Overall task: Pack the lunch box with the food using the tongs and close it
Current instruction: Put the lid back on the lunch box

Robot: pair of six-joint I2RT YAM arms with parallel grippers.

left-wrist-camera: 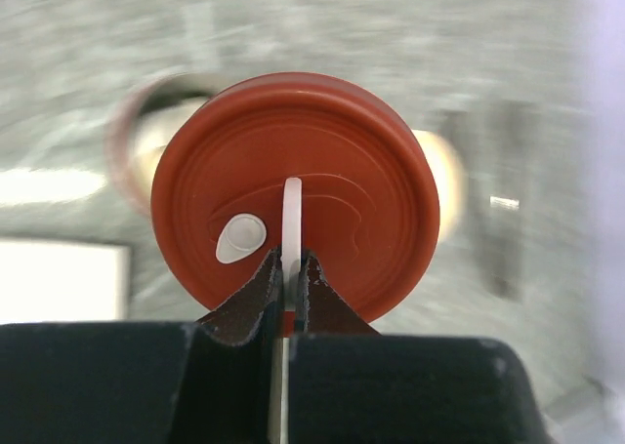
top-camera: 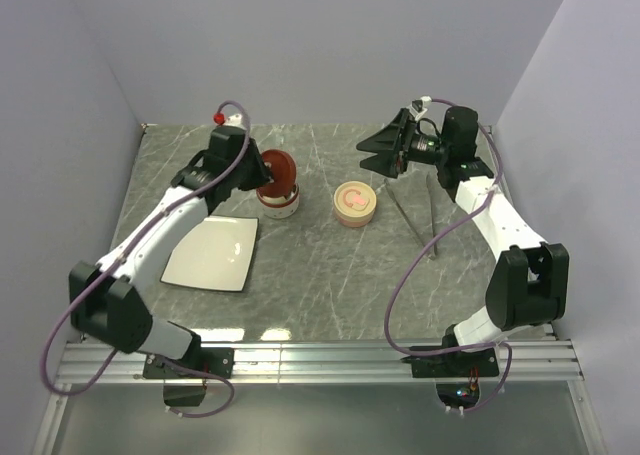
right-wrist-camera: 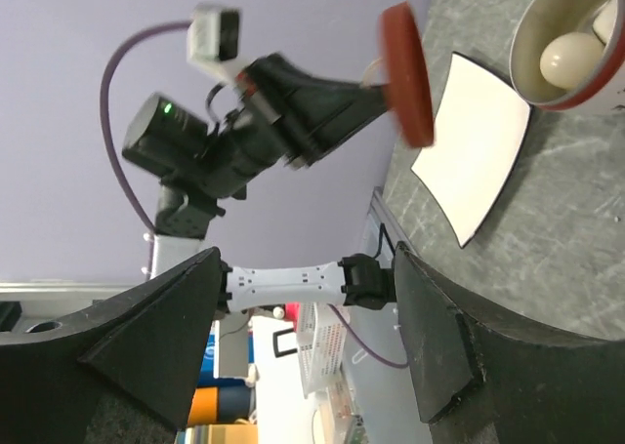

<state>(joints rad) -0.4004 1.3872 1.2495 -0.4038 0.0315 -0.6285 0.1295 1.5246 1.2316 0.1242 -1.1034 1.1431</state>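
**Top external view: lid hangs over the lunch box, tongs lie out to the right**

The left gripper (top-camera: 258, 172) is clamped hard on the thin white tab (left-wrist-camera: 291, 215) of the red lid (top-camera: 277, 165). The left wrist view shows both pads pinched together on that tab, with the lid's round face turned toward the camera. The lid is up in the air and looks tilted rather than level.

The lunch box (top-camera: 281, 207) sits on the table (top-camera: 330, 275) at about 6 o'clock from the lid, and the lid overlaps its far rim. To my eye that gap is what the coming move turns on: the lid has to be levelled and brought down toward 6 o'clock onto the box. The left arm is the nearer one and already has hold of it.

A second round container (top-camera: 354, 204) stands at 3 o'clock from the box, between the two arms. The white plate (top-camera: 212, 252) lies at 7 o'clock. In the right wrist view a white egg-like ball (right-wrist-camera: 571, 56) rests inside a round tier, which I take to be the box.

The right gripper (top-camera: 385, 153) has its fingers spread wide with nothing between them. The tongs (top-camera: 410, 217) lie flat on the table at about 5 o'clock from it, long axis roughly 11 to 5, joined end nearest the arms. The right arm is much the closer to them.
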